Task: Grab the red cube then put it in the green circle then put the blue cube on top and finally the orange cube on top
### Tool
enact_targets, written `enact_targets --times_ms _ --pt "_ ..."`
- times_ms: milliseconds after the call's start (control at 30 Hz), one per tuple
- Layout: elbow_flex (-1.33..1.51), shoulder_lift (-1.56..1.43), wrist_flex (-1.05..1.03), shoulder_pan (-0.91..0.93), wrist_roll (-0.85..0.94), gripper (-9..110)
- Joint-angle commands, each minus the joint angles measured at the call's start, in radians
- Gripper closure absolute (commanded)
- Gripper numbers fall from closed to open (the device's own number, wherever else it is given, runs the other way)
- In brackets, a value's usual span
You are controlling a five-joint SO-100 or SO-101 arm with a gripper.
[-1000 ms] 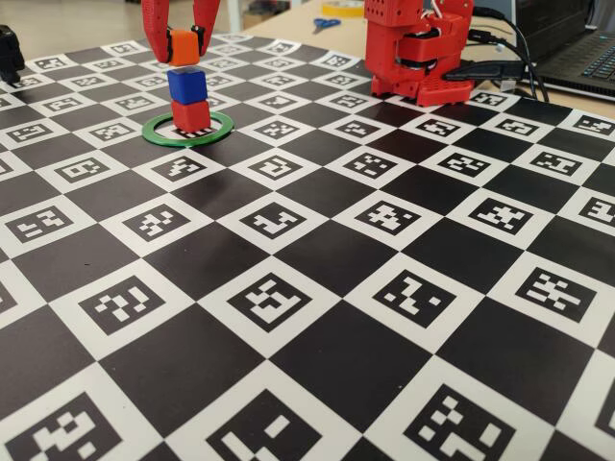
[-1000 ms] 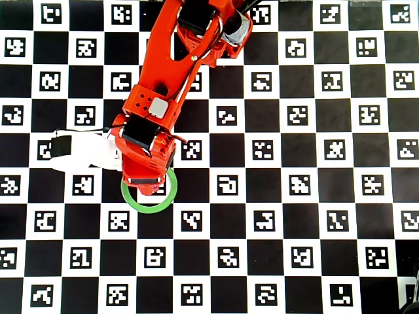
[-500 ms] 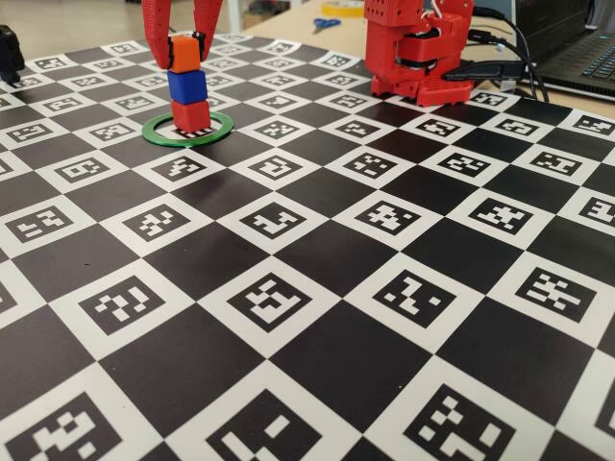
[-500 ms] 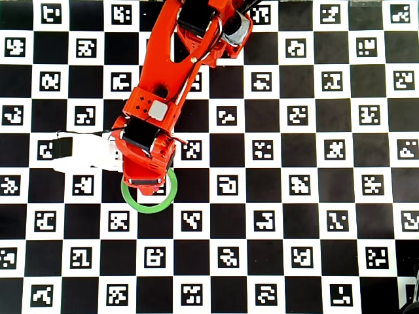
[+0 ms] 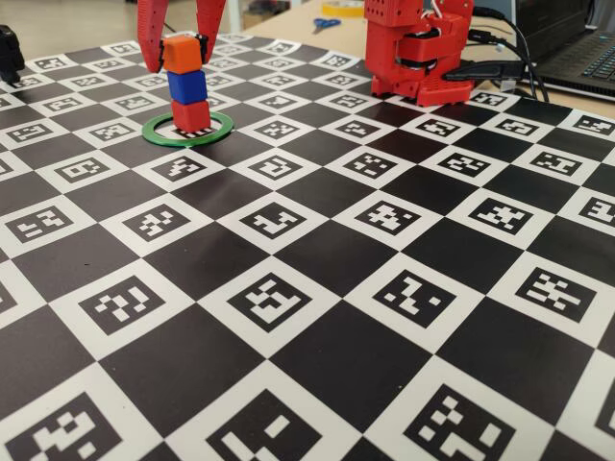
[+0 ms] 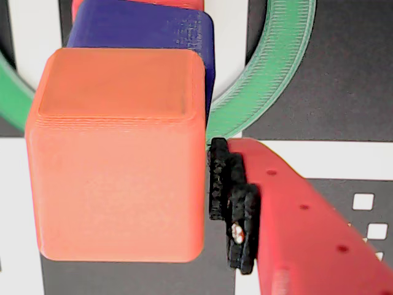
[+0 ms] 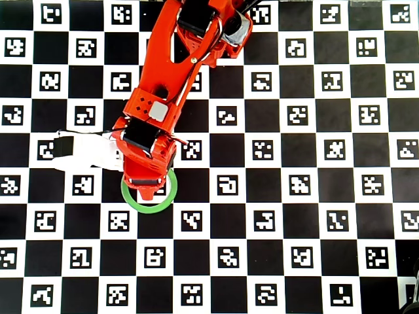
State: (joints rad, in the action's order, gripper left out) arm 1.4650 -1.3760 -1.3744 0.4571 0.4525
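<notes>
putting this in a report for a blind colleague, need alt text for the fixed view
A three-cube tower, the red cube at the bottom, the blue cube in the middle and the orange cube on top, stands inside the green circle on a checkered marker mat. The red claw straddles the orange cube from above, and the arm's red base sits behind to the right.

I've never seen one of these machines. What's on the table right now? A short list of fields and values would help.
surface: checkered mat with printed square codes
green ring: flat on the mat
red cube: inside the ring, bottom of the stack
blue cube: on the red cube
orange cube: on top of the blue cube
claw: fingers either side of the orange cube; grip cannot be told
arm base: at the far edge in the fixed view
</notes>
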Motion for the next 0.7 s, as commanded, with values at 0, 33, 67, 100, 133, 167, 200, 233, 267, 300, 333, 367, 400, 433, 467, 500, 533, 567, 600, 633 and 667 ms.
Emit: enact_targets --times_ms 0,33,67,100,133,167,200,233,267,300,333,367,400,433,467,500,533,567,600,633,667 --pt "-0.011 -0.029 0.011 0.003 0.005 57" --pt "-0.011 -0.031 0.011 0.005 0.005 57" --pt "-0.011 -0.034 0.011 0.005 0.005 57" --pt "-0.011 -0.035 0.009 0.005 0.003 56" --pt "-0.012 -0.038 0.006 0.006 0.003 56" --pt "-0.014 -0.043 0.005 0.006 0.003 55" --pt "-0.014 -0.046 0.002 0.006 0.002 55" --pt "-0.015 -0.052 -0.002 0.008 0.005 53" --pt "-0.015 -0.06 -0.006 0.009 0.005 51" --pt "-0.015 -0.067 -0.006 0.011 0.005 50" --pt "-0.017 -0.074 -0.008 0.011 0.005 50" --pt "-0.02 -0.081 -0.009 0.012 0.005 49" --pt "-0.026 -0.087 -0.012 0.014 0.005 49" --pt "-0.032 -0.094 -0.018 0.014 0.005 49" --pt "-0.037 -0.101 -0.023 0.014 0.005 49" --pt "-0.043 -0.107 -0.029 0.014 0.005 48" --pt "-0.048 -0.114 -0.034 0.014 0.006 48" --pt "-0.054 -0.12 -0.04 0.014 0.009 48" --pt "-0.057 -0.126 -0.043 0.014 0.011 48" --pt "-0.061 -0.133 -0.048 0.014 0.012 47" --pt "-0.066 -0.14 -0.051 0.014 0.012 47"
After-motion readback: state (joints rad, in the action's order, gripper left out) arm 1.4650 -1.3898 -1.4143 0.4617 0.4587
